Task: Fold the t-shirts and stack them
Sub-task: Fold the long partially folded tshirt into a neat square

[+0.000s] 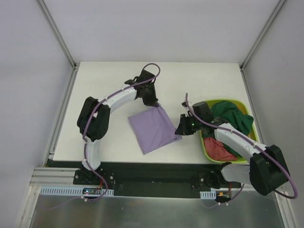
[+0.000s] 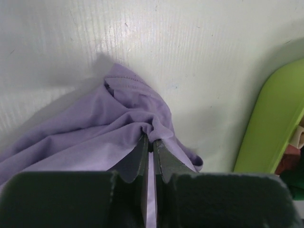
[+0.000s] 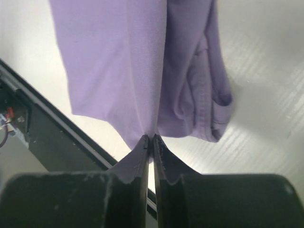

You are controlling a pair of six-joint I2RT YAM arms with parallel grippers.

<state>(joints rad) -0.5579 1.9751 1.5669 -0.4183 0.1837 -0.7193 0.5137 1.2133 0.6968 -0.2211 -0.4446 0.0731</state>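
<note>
While the left gripper (image 2: pixel 151 141) has its jaws closed tight on a bunched far corner of the lavender shirt (image 1: pixel 153 129), the cloth gathers into creases just ahead of the tips, so that corner wants easing outward before it is let go. The shirt lies near the middle of the desk (image 1: pixel 109 85) as a rough square turned like a diamond, between the two arms. I judge the fold to be nearly made, with the laying-down left to finish.

At its near right corner the right gripper (image 3: pixel 151 137) has its jaws almost together, only a sliver between them, pinching the cloth at the very tips. A rolled hem sits just beside that corner.

To do this well, pull the two held corners gently apart along the edge they share, so the top layer goes flat. Set both down together, then open and lift straight up, so that no finger drags the layer askew.

Further right stands the basket (image 2: pixel 275 128), under the right arm, with a green shirt (image 1: pixel 232 116) and a red shirt (image 1: pixel 219 149) in it. Keep the folded one apart from it.
</note>
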